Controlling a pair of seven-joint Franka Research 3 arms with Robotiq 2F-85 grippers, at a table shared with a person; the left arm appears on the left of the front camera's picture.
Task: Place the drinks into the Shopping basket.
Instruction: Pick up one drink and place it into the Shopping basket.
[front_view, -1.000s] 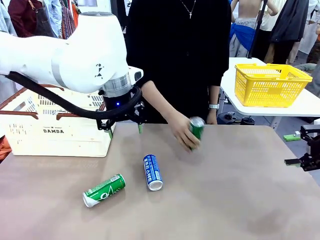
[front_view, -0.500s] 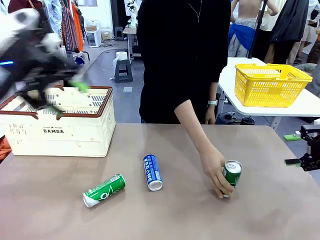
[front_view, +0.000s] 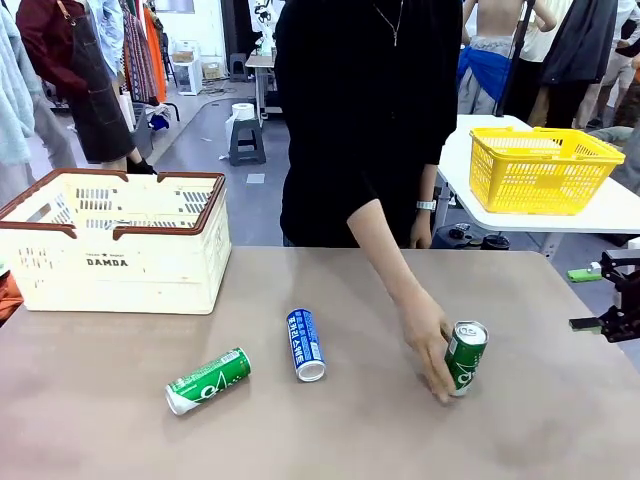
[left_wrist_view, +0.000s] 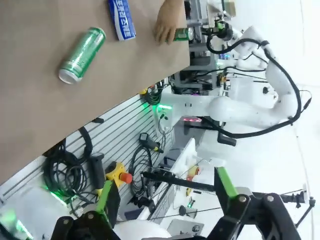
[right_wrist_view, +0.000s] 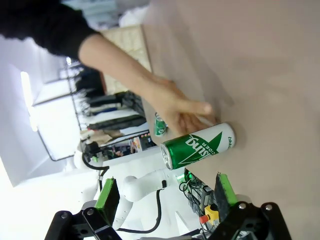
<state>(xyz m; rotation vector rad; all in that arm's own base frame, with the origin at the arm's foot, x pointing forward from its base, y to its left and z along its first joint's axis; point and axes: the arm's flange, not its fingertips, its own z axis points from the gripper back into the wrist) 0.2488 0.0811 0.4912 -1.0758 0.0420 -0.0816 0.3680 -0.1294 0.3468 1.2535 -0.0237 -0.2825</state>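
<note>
Brown desk filled the foreground, with clothes racks behind the person at its far edge. Shopping basket (front_view: 115, 255) sat at the desk's far left corner, lettered side facing the robot. Blue can (front_view: 305, 343) lay on its side near the desk's middle, silver top toward the near edge. One green can (front_view: 208, 380) lay on its side just left of it, nearer the near edge, apart from the blue one. Second green can (front_view: 465, 356) stood toward the right edge, seemingly a bit tilted, hard to judge. Person's hand (front_view: 428, 345) was against its left side, fingers touching it. All three cans were outside the basket. Right gripper (right_wrist_view: 165, 197) hung by the desk's right edge, jaws spread wide, nothing between them, the second green can just ahead of it. Left gripper (left_wrist_view: 166, 190) was off the desk, jaws wide apart too, holding nothing. Yellow mesh basket (front_view: 540, 168) sat on a white table (front_view: 470, 190) beyond the far right corner.
</note>
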